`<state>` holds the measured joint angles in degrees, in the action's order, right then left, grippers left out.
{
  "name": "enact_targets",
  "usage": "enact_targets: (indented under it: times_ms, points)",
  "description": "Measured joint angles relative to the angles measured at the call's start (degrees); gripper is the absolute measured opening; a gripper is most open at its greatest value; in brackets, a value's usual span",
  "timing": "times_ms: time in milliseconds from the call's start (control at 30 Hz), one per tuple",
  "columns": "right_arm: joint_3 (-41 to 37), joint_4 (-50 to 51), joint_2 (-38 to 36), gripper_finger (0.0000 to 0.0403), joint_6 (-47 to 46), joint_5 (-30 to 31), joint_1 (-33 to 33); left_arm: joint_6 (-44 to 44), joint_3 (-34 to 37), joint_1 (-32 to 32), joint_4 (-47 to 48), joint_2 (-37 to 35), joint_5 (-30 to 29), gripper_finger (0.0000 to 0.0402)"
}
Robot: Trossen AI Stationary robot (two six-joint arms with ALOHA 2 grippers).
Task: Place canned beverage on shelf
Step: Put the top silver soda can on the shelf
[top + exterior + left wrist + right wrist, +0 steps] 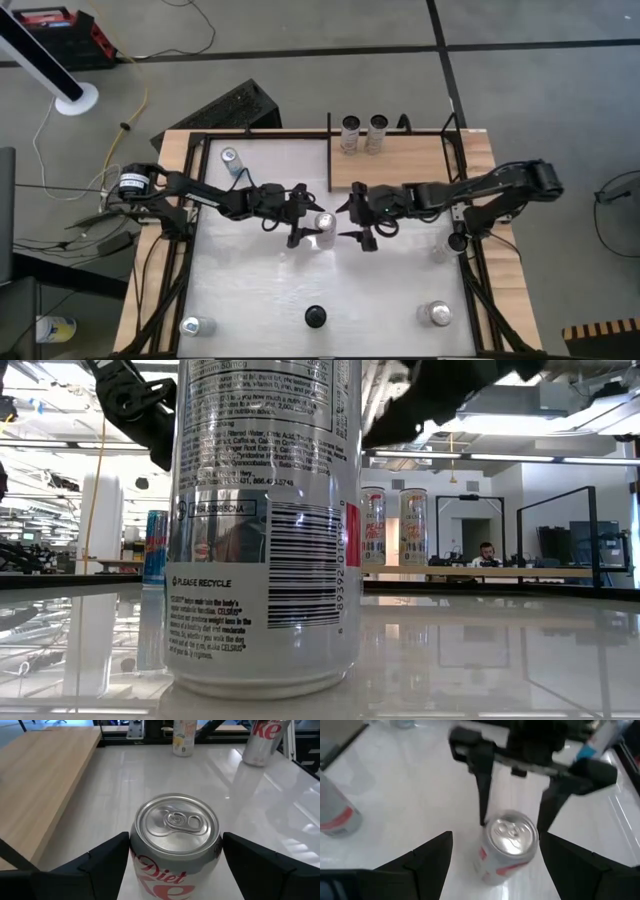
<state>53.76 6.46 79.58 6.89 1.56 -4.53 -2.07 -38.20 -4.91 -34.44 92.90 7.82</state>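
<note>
From above, the left gripper holds a silver can [324, 228] over the middle of the white table [260, 290]. The left gripper [304, 226] is on one side of it and the right gripper [350, 222] is on the other. The right one is open wide and holds nothing. The can is between their tips. The wood shelf [420, 160] is at the far right of the table, with two cans [363, 133] on it. More cans stand near the table corners.

From table height, another can [262, 525] stands upright, very close.

From the left wrist, the can [176, 847] is gripped between the two fingers [102, 862].

From the right wrist, the can [507, 845] sits just past the open fingers [430, 857], with the left gripper [512, 827] beyond it.
</note>
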Motion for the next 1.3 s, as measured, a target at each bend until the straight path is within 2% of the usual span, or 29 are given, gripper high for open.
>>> enact_targets:
  times_ms: [167, 300, 433, 500, 700, 900, 1100, 1300]
  points:
    - [-2.8, -1.9, 0.4, 0.0322, -0.8, 0.0, 1.3, -0.4, 0.0, -0.1, 0.1, 0.0, 3.1, 0.0298]
    - [-4.3, -3.7, 0.4, 0.0322, 3.3, -0.4, 1.4, -3.7, 0.0, -0.1, 0.2, 0.0, 9.7, 0.0298]
    - [-4.4, -6.8, 0.4, 0.0322, 8.1, -6.4, 1.7, -8.3, -0.1, 0.0, -0.3, 0.0, 17.2, 0.0298]
    - [-4.4, -8.8, 0.4, 0.0322, 8.5, -9.5, 1.8, -9.3, -0.6, 0.0, -0.3, 0.0, 18.8, 0.0298]
    - [-4.3, -13.4, 0.9, 0.0322, 10.3, -14.9, 2.2, -9.3, -1.6, 0.0, 0.1, 0.1, 19.3, 0.0298]
    - [-3.8, -19.6, 7.1, 0.0322, 11.2, -16.2, 2.4, -9.0, -1.7, 0.0, 0.9, 0.1, 19.0, 0.0298]
    - [0.2, -18.8, 12.7, 0.0322, 11.2, -17.0, 2.3, -8.7, -1.8, 0.0, 1.6, 0.1, 18.9, 0.0298]
    - [4.2, -16.3, 16.8, 0.0322, 12.0, -21.4, 2.4, -8.0, -1.8, 0.0, 2.2, 0.0, 18.8, 0.0298]
